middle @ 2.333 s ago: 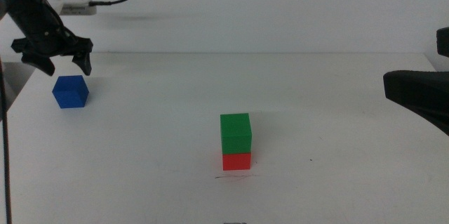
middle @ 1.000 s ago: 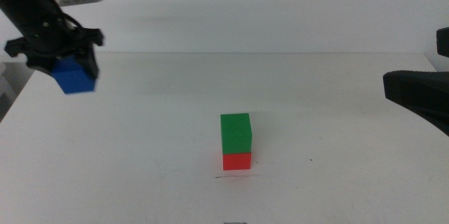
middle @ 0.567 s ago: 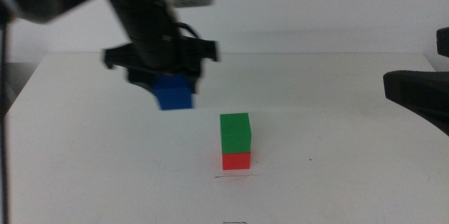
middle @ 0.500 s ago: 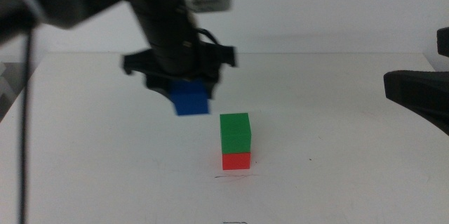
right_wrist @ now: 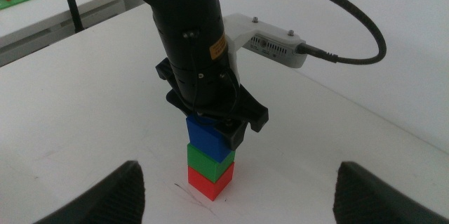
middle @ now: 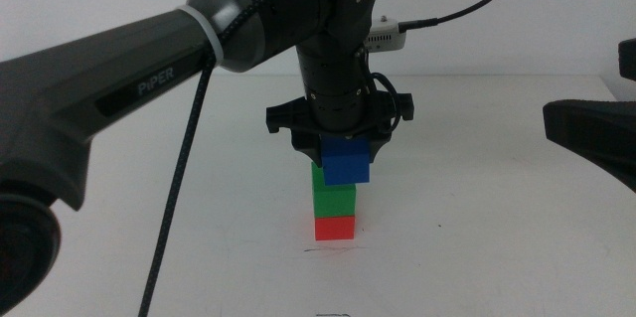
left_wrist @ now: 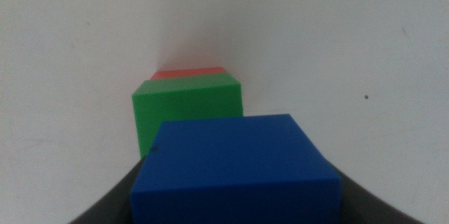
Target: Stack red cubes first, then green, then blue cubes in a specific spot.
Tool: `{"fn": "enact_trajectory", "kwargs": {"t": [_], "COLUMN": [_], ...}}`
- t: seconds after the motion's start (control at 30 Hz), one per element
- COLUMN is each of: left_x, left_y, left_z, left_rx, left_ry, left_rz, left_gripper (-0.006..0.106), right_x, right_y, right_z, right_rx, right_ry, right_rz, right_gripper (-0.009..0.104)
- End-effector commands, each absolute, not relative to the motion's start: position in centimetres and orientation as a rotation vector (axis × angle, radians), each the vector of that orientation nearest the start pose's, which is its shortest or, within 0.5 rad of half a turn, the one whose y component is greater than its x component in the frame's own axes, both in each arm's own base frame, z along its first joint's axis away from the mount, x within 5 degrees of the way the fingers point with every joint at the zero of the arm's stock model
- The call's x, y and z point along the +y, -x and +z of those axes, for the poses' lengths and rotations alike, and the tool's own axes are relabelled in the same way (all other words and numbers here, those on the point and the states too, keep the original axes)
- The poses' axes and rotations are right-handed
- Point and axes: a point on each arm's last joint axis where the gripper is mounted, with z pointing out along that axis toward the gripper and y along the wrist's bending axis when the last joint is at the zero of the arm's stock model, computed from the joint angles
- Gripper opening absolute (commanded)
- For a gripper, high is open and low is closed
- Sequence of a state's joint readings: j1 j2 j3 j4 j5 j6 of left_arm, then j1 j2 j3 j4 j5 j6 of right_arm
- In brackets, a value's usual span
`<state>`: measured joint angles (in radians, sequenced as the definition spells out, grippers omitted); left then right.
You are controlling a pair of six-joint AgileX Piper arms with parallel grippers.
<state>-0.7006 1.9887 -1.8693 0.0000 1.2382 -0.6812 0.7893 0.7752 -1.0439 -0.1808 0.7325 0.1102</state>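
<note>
**Blue over the stack, square-up needed**

Left gripper was clamped on the blue cube, which hung directly beneath it, at the green cube; contact unclear. Green sat on the red cube. Blue looked offset and slightly turned. Best handled by centring, aligning edges, lowering flat, then opening gently. Right gripper waited wide, well apart.

One red cube, one green cube, one blue cube, two robot hands.
</note>
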Motion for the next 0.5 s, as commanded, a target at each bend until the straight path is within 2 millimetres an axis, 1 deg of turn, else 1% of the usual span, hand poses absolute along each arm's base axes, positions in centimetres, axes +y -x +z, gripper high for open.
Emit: {"fn": "enact_trajectory", "kwargs": {"t": [0.0,0.2,0.47], "left_x": [-26.93,-26.81,-26.49], "left_y": [-31.57,-32.02,-32.27], "left_z": [32.03,31.48,31.44], "left_rx": [2.896,2.9,2.881], "left_ry": [0.005,0.012,0.01], "left_rz": [-0.298,-0.269,-0.225], "left_gripper": [-0.002,-0.002,-0.002], "right_x": [8.76,8.76,8.76], "right_y": [-10.43,-10.43,-10.43], "right_z": [43.84,43.84,43.84], "right_rx": [1.725,1.725,1.725], "right_ry": [0.679,0.679,0.679], "right_rz": [0.388,0.388,0.388], "right_gripper": [0.084,0.084,0.084]}}
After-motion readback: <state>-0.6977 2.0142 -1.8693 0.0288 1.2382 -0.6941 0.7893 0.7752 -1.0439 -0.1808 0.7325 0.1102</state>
